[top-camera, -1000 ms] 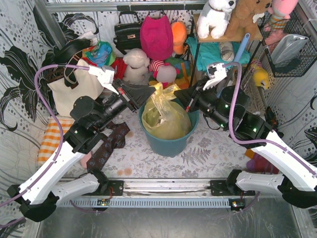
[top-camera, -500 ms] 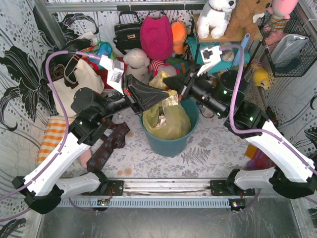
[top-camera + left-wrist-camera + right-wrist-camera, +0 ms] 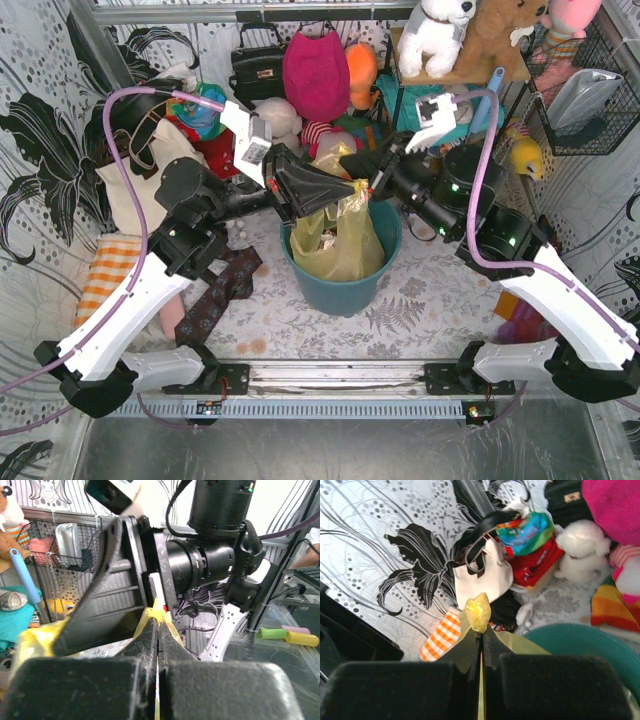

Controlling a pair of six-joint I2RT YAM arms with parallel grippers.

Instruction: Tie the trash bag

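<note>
The trash bag (image 3: 338, 240) is thin yellow-green plastic with crumpled paper showing through. It sits in the round teal bin (image 3: 352, 285) at the table's middle, its top pulled up. My left gripper (image 3: 340, 192) is shut on one flap of the bag's rim, seen in the left wrist view (image 3: 159, 622). My right gripper (image 3: 352, 172) is shut on another flap, and a yellow tuft of the bag (image 3: 479, 611) pokes out past its tips (image 3: 481, 635). Both grippers meet close together above the bin.
A cream canvas tote bag (image 3: 140, 175) stands at the left, with an orange checked cloth (image 3: 105, 275) below it. Plush toys (image 3: 300, 110) and a black handbag (image 3: 258, 65) crowd the back. A wire basket (image 3: 585, 90) hangs at the right.
Both grippers rose and came together over the bin, lifting the bag's rim flaps. From 0.5 s ago the left gripper moved a little further right.
</note>
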